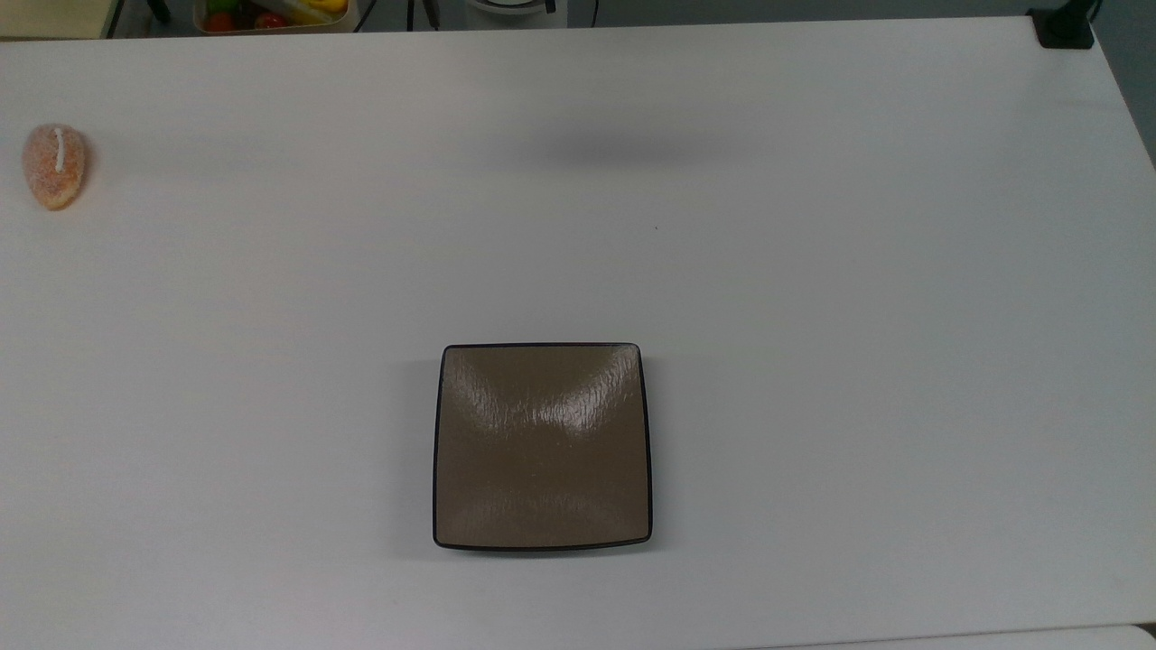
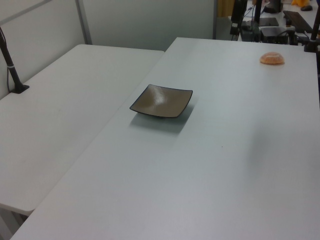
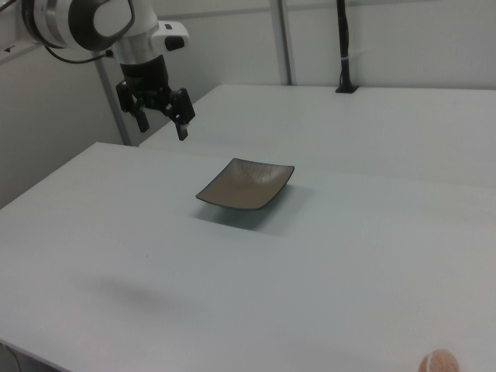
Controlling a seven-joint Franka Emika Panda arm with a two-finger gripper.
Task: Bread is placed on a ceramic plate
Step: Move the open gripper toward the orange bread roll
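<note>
- The small oval orange-brown bread (image 1: pixel 54 166) with a sugary speckled crust and a white cream stripe lies on the white tabletop (image 1: pixel 813 316), close to the top view's left edge and in the upper part of that picture.
- In the left view the bread (image 2: pixel 272 58) sits far back on the left view's right; in the right view it (image 3: pixel 439 363) peeks in at the bottom edge, on the right view's right.
- The square glossy brown ceramic plate (image 1: pixel 542 447) with a thin dark rim and rounded corners rests flat on the tabletop, low in the top view and a little left of the middle.
- The plate (image 2: pixel 162 101) carries nothing; its finely textured surface catches pale glare from the lights. In the right view the plate (image 3: pixel 246 184) lies near the middle of the picture.
- Bread and plate lie well apart, with bare tabletop between them.
- The white arm's black two-finger gripper (image 3: pixel 160 118) hangs in the air at the upper part of the right view's left, above the far end of the tabletop and well away from the plate and the bread.
- Its fingers (image 3: pixel 183 122) point downward, spread apart with a clear gap between them, and grip nothing.
- A soft grey shadow (image 1: pixel 623 149) lies on the tabletop in the upper middle of the top view.
- A second white table (image 2: pixel 60 110) adjoins on the left view's left, with a black post (image 2: pixel 12 70) standing on it.
</note>
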